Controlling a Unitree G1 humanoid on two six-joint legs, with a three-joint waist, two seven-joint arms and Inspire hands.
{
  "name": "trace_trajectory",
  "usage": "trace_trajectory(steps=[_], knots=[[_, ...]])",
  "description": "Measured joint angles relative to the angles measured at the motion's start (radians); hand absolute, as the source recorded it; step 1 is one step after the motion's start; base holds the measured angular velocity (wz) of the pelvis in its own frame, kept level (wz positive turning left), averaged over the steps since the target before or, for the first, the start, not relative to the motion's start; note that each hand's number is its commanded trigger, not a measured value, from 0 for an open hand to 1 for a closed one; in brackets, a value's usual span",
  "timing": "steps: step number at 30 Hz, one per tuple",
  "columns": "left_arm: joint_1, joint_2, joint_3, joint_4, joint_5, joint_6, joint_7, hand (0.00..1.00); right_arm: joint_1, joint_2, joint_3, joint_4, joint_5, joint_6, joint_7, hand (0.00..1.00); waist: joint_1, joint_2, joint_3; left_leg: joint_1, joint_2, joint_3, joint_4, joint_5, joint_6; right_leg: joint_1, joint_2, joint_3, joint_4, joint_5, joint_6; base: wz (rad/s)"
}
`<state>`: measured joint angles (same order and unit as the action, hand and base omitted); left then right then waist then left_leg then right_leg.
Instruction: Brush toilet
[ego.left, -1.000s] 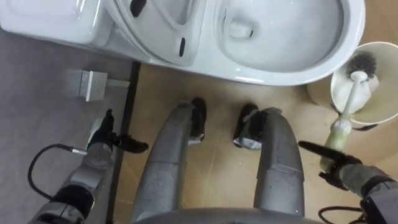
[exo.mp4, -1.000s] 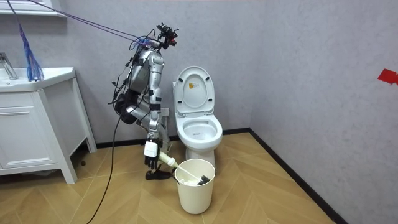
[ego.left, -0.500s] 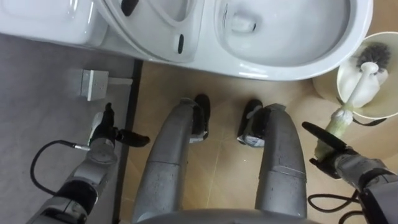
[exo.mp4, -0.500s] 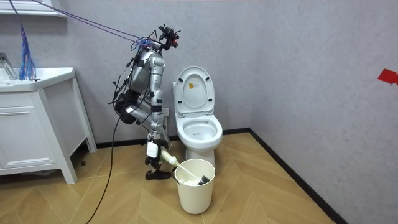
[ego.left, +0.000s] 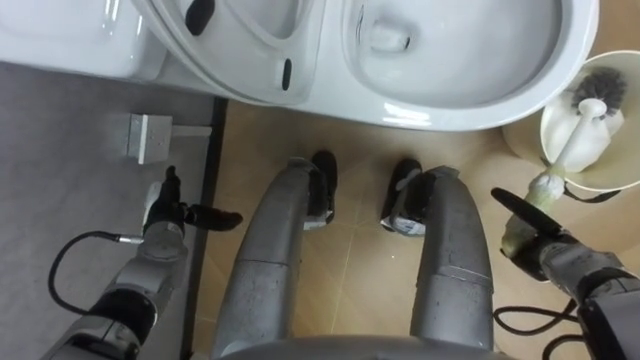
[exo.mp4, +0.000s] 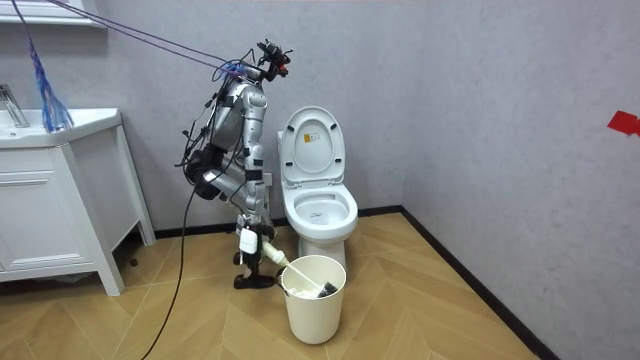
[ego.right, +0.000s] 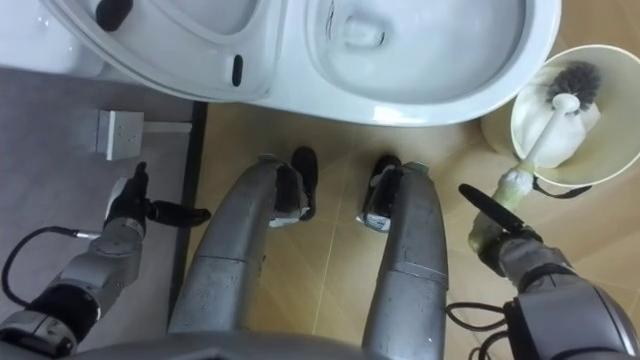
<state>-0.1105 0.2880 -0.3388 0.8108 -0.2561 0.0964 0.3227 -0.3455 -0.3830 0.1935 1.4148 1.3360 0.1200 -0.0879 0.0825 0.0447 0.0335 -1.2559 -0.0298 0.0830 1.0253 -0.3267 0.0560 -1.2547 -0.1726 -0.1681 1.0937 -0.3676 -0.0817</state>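
The white toilet (ego.left: 470, 110) stands with its lid up, its bowl right in front of me. I stand bent over beside it (exo.mp4: 320, 210). A toilet brush (ego.left: 600, 88) with a dark bristle head and a pale shaft rests head-down in a cream bucket (ego.left: 547, 140) to my right. My right hand (ego.left: 555, 255) is curled round the pale green handle end, one finger sticking out straight. The left hand (ego.left: 165, 225) hangs low at my left beside the wall, fingers straight, holding nothing.
A small white box (ego.left: 152, 137) sits low on the grey wall, above a dark skirting strip (ego.left: 205, 200). A white vanity cabinet (exo.mp4: 50, 200) stands at the room view's left. Wood floor lies around the bucket (exo.mp4: 315, 300).
My right hand has come up slightly and nearer the bucket with the handle in it, and the brush head stays in the bucket. The eye view has shifted a little.
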Motion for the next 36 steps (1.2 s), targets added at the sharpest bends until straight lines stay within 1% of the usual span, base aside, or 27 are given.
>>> trace_trajectory(steps=[7,17,20,27,30,33,35,36], knots=[[0.000,0.003,0.001,0.024,-0.018,-0.016,0.000,0.00,-0.005,0.000,0.000,-0.001,-0.007,0.001,-0.003,1.00,-0.002,-0.001,0.0004,0.000,0.000,-0.001,0.003,0.000,0.000,0.001,0.000,0.000,0.002,0.000,0.000,0.00],[0.001,0.003,0.000,0.035,-0.031,-0.018,-0.002,0.00,0.006,0.002,0.021,-0.024,-0.001,0.004,-0.004,1.00,-0.012,-0.001,0.0005,0.001,0.000,-0.002,0.003,0.000,0.001,0.003,-0.002,-0.003,0.000,0.000,0.000,0.00],[0.002,0.003,0.000,0.035,-0.067,-0.020,-0.006,0.00,0.006,0.002,0.022,-0.024,-0.001,0.003,-0.004,1.00,-0.015,-0.001,0.0004,0.000,0.000,-0.003,0.003,0.000,0.001,0.005,-0.003,-0.005,-0.001,0.001,0.000,0.00],[0.003,0.004,0.000,0.033,-0.066,-0.022,-0.007,0.00,0.005,0.005,0.020,-0.026,0.000,0.003,-0.004,1.00,-0.016,-0.002,0.0005,0.012,0.000,-0.002,0.003,0.000,0.002,0.015,-0.003,-0.005,-0.001,0.001,0.000,0.00],[0.008,0.004,-0.001,0.034,-0.066,-0.034,-0.003,0.00,0.004,0.014,0.020,-0.017,0.003,0.003,-0.002,1.00,-0.017,-0.004,0.0011,0.039,0.001,-0.003,-0.003,0.000,0.002,0.043,0.000,-0.005,-0.009,0.002,0.001,0.00],[0.024,0.003,-0.005,0.035,-0.067,-0.054,0.005,0.00,0.012,0.031,0.020,-0.015,0.019,0.003,0.004,1.00,-0.026,-0.004,0.0013,0.096,0.003,-0.011,-0.032,0.000,0.001,0.107,0.006,-0.016,-0.046,0.007,0.004,-0.02],[0.029,-0.002,-0.005,0.043,-0.067,-0.068,0.014,0.00,0.027,0.037,0.020,-0.015,0.036,0.004,0.004,1.00,-0.022,-0.007,0.0021,0.151,0.002,-0.022,-0.072,0.008,-0.002,0.168,0.019,-0.018,-0.097,0.018,0.018,-0.02],[0.029,-0.002,-0.004,0.048,-0.067,-0.074,0.014,0.00,0.030,0.038,0.020,-0.014,0.036,0.004,0.004,1.00,-0.022,-0.007,0.0022,0.165,0.002,-0.025,-0.088,0.014,-0.002,0.183,0.020,-0.023,-0.115,0.024,0.020,0.00]])
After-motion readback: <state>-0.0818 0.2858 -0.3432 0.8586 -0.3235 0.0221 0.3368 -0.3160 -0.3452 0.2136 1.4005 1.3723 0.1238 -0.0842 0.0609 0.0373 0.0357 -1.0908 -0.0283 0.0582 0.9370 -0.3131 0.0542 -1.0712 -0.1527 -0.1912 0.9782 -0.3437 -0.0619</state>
